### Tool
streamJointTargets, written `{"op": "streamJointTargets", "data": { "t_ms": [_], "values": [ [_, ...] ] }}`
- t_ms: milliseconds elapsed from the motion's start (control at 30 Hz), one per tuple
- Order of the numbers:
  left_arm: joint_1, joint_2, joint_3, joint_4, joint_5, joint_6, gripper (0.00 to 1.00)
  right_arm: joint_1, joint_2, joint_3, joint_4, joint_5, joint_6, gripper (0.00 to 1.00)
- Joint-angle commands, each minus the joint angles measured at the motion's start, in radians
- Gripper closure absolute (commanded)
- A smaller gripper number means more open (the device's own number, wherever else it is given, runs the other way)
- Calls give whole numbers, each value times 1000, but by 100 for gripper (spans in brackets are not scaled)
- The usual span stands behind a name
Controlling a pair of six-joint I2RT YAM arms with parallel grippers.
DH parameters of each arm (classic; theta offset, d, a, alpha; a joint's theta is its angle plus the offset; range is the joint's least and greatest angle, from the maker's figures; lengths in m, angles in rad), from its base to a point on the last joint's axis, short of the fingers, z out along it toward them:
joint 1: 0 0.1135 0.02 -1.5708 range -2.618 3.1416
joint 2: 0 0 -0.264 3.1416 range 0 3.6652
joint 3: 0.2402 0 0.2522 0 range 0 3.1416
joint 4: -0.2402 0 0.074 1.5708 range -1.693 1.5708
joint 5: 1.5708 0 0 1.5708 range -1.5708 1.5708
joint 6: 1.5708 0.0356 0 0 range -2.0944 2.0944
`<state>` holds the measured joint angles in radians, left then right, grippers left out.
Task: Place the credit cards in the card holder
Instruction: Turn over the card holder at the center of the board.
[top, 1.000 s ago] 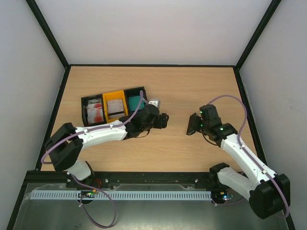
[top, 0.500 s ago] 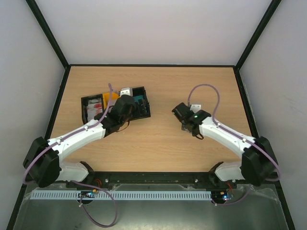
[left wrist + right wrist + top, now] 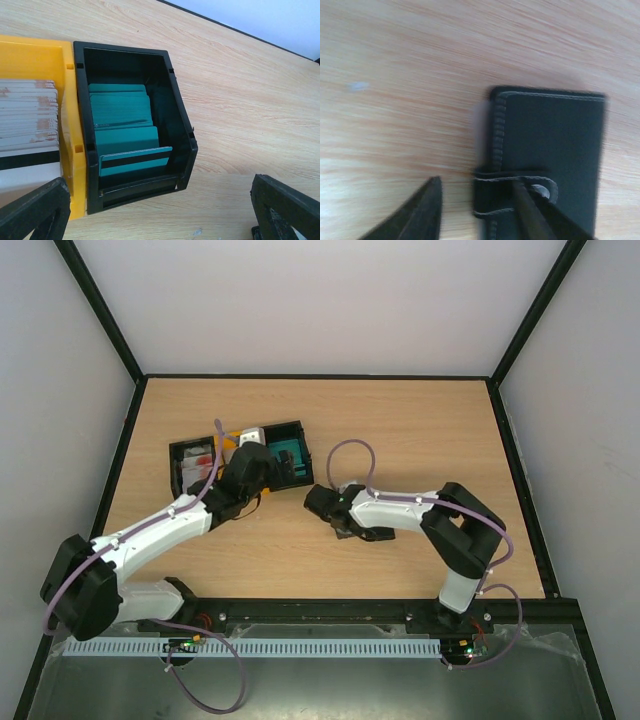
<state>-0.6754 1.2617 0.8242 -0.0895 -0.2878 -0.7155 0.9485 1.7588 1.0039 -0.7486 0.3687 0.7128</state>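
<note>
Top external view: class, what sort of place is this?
Probably a robot test cell: a wooden table walled by white panels, a left arm and right arm bolted at its near edge, and bins of cards.

Where I work, catalogued: a robotics lab test cell, shown by its wooden table (image 3: 420, 430) boxed in by plain white panels (image 3: 320, 300) on black framing (image 3: 100, 312), slotted cable duct (image 3: 300, 648) along the near edge.

At the rear left of the bench (image 3: 400, 420), a row of bins side by side, the end bin (image 3: 182, 130) touching the right wall of the middle bin (image 3: 70, 125). Inside each, credit cards (image 3: 122, 112) stood one behind another. Right of the row and nearer the front, flat on the bench, the card holder (image 3: 550, 135).
</note>
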Motion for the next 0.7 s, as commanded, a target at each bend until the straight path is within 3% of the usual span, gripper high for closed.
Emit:
{"op": "streamJointTargets", "data": {
  "t_ms": [0,100,167,300,467,667],
  "values": [
    [6,-40,-22,-11,-28,9,0,9,-24,53,169,-206,-47,51],
    [11,-43,-16,-21,4,47,0,9,-69,74,216,-262,-53,37],
    [14,-33,-2,-49,5,52,0,0,-109,77,236,-250,-47,33],
    [16,6,33,-73,40,87,0,-71,-169,31,266,-182,-21,32],
    [7,43,26,-15,235,123,0,-195,-291,-97,288,-59,-8,33],
    [-118,126,34,77,340,119,1,-378,-431,-272,361,-204,-33,33]
  ]
}}
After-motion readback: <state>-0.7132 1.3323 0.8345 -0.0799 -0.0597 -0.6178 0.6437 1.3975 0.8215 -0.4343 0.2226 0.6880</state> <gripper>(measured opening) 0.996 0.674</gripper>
